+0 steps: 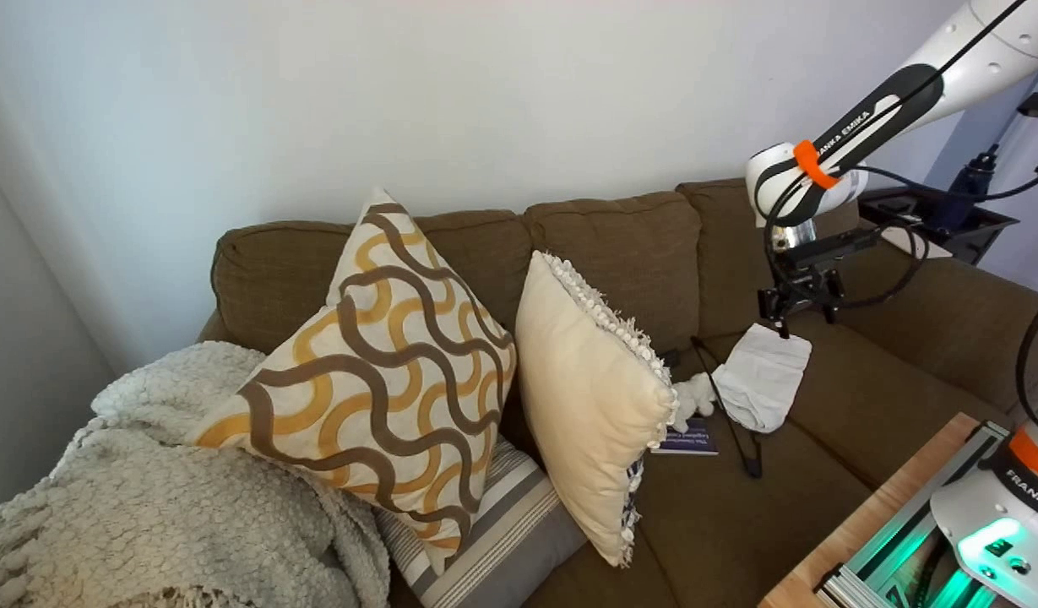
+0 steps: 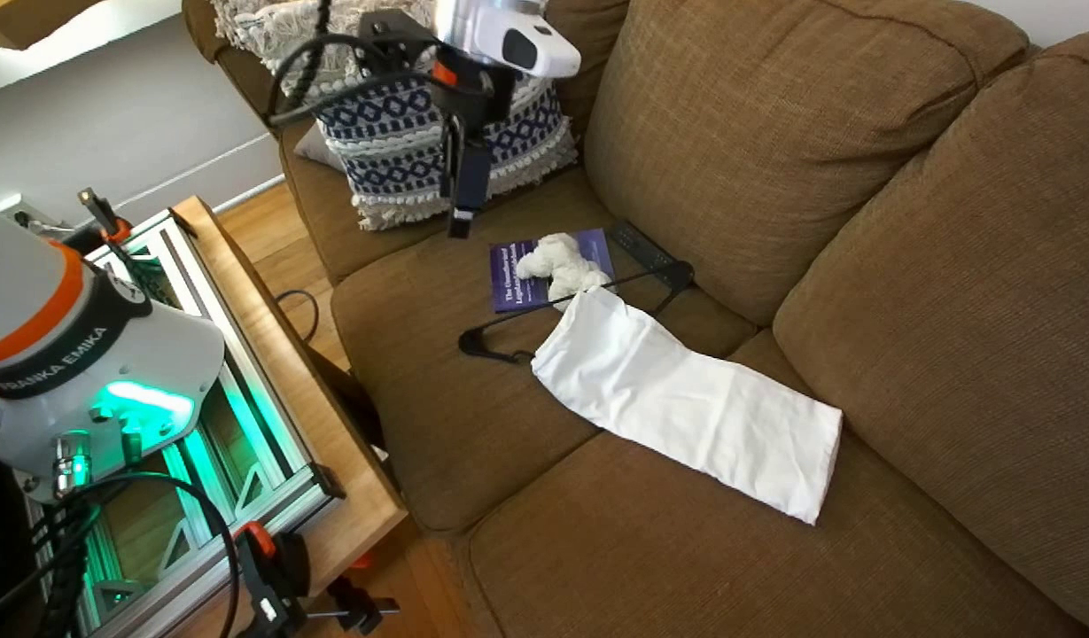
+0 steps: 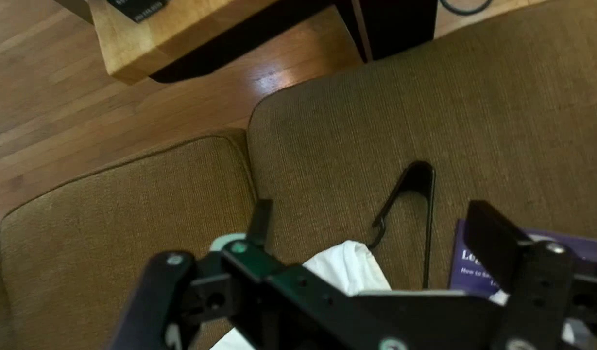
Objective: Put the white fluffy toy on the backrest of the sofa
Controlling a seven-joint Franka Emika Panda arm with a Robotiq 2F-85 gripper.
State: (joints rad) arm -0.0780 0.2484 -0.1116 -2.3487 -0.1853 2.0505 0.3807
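Note:
The small white fluffy toy (image 1: pixel 694 397) lies on the sofa seat, partly on a purple book (image 1: pixel 686 439). It also shows in an exterior view (image 2: pixel 562 264), touching a black hanger. In the wrist view only a small white bit of it (image 3: pixel 500 297) shows beside the finger; the rest is hidden. The brown sofa backrest (image 1: pixel 616 262) runs along the wall and also shows in an exterior view (image 2: pixel 801 115). My gripper (image 1: pixel 807 324) hangs above the seat, apart from the toy. In the wrist view the gripper (image 3: pixel 370 209) is open, with nothing between its fingers.
A black hanger (image 2: pixel 509 332) and a white cloth (image 2: pixel 695 399) lie beside the toy. A dark remote (image 2: pixel 641 246) lies near the backrest. Cushions (image 1: pixel 586 405), a patterned pillow (image 1: pixel 400 363) and a fluffy blanket (image 1: pixel 181 481) fill one sofa end. A wooden table (image 2: pixel 349 496) bears the robot base.

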